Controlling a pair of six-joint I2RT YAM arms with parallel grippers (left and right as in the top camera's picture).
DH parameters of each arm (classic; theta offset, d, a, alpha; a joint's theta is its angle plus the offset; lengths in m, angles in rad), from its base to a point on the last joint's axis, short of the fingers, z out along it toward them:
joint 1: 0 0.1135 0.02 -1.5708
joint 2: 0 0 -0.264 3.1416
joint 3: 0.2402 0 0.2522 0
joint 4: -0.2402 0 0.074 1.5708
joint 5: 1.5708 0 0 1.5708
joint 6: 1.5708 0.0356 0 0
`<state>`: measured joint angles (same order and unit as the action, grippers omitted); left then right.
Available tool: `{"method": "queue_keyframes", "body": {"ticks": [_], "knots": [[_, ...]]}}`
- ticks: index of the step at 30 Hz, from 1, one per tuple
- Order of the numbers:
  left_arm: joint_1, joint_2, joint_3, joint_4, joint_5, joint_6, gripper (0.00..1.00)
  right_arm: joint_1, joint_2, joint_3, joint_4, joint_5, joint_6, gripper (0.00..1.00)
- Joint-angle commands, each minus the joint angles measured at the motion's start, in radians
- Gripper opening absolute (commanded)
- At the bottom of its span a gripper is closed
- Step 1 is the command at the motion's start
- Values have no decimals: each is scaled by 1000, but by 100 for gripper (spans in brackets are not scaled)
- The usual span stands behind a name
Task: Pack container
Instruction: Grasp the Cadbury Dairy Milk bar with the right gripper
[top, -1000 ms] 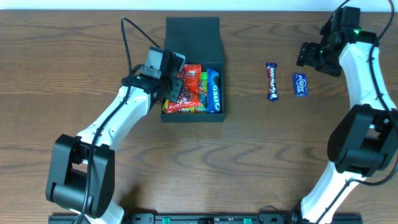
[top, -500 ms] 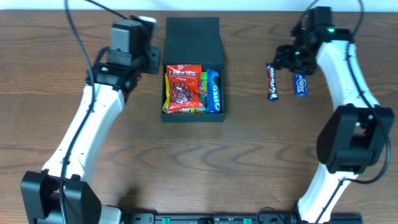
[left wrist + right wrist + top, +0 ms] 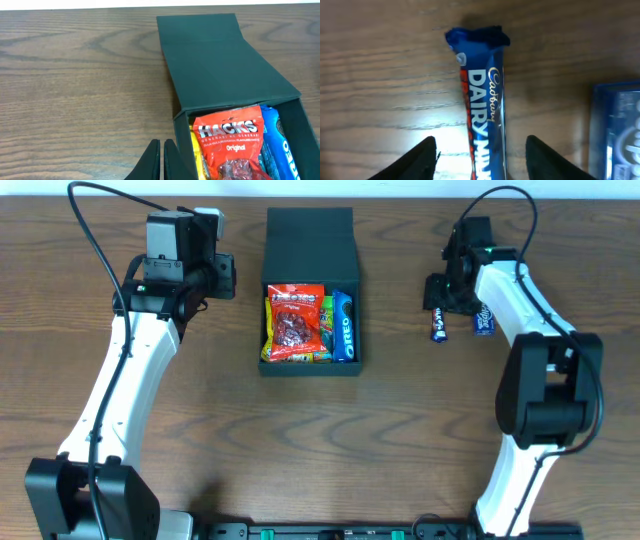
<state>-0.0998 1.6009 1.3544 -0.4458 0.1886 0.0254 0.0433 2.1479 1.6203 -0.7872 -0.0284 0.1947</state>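
Dark green-black container [image 3: 310, 367] near the middle of the far edge of the wooden surface [image 3: 300, 440], open. Lid flap [image 3: 310, 240] hinged back and lying flat toward that far edge.

Inside, packed side by side:
- Red Hacks bag [image 3: 295, 320] on top, left of centre.
- Blue Oreo pack [image 3: 343, 325] on edge against the right wall.
- Green packet [image 3: 326, 315] wedged between the two.
- Yellow packet [image 3: 196, 150] tucked under the red bag along the left wall.

Left end effector [image 3: 222, 277] over bare wood toward the far-left corner, just beside the container's left wall and apart from it. In the left wrist view, left end effector [image 3: 161, 159] with fingers pressed together, only a thin slit between the tips, nothing pinched.

Right end effector [image 3: 437, 292] toward the far-right part of the surface, well apart from the container, directly over the far end of a Dairy Milk bar [image 3: 437, 330]. In the right wrist view, fingers [image 3: 415, 162] spread wide, one on each side of the bar [image 3: 487, 100], nothing gripped. Contact with the wrapper: cannot tell. Bar lengthwise from far edge toward near edge, crimped end away from the camera. Second small blue packet [image 3: 484, 320] just to the right of the bar, not touching it, partly under the right arm in the overhead view and cut off at the right edge of the wrist view [image 3: 617, 130].
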Motion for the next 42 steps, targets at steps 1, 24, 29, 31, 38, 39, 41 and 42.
{"method": "queue_keyframes", "body": {"ticks": [1,24,29,31,38,39,41,42], "knots": [[1,7,4,-2,14,-10,6,16,35,-9,6,10,14,54],[1,7,4,15,14,-2,6,77,66,286,-243,-75,14,9],[1,8,4,24,14,-2,6,212,66,521,-422,-78,80,8],[1,8,4,24,14,-2,6,258,66,529,-446,-87,128,9],[1,8,4,24,14,-2,6,417,69,484,-488,-111,229,13],[1,8,4,24,14,-2,6,432,69,480,-485,-110,228,20],[1,8,4,24,14,-2,6,454,69,478,-481,-111,227,58],[1,8,4,24,14,-2,6,459,69,478,-480,-108,224,76]]}}
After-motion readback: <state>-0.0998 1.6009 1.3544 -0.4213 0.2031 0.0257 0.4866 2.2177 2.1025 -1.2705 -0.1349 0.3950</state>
